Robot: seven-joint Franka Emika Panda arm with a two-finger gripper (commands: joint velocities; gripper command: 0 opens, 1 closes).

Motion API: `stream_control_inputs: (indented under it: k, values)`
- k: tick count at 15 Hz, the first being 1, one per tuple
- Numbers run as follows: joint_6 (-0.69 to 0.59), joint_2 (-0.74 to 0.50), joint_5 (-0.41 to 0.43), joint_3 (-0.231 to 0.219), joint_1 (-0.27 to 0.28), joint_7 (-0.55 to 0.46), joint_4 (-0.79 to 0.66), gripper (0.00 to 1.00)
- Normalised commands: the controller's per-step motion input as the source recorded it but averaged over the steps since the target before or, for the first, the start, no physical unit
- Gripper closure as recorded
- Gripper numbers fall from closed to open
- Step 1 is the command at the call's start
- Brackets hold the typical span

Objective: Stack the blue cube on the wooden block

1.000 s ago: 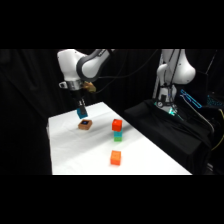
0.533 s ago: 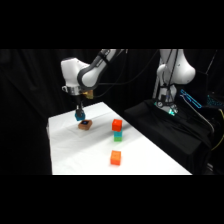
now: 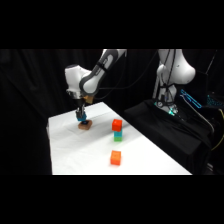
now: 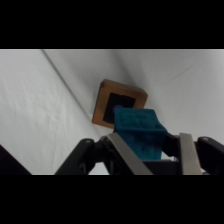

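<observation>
Hovering at the bench's (image 3: 75, 150) far left, the hand (image 4: 147, 150) is clamped on the blue cube (image 4: 140, 132), held just above the wooden block (image 4: 102, 102). Transport looks nearly finished; lowering, seating and letting go remain.

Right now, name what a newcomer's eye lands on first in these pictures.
First, the blue cube held in the tool, just above the wooden block near the white table's far left corner. Next, the bright colours mid-table: a red cube stacked on a teal cube on a green cube, and an orange cube alone nearer the front.
</observation>
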Motion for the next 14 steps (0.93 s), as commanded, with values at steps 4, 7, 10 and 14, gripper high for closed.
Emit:
stream_control_inputs:
  k: [4,7,10,14]
  values:
    - [0.24,0.01,0.087,-0.079,0.041,0.16,-0.11,0.74]
    - [0.29,0.02,0.104,-0.081,0.051,0.14,-0.11,0.74]
    - [0.26,0.02,0.134,-0.068,0.046,0.09,-0.09,0.74]
    - [0.23,0.01,0.165,-0.047,0.046,0.05,-0.07,0.74]
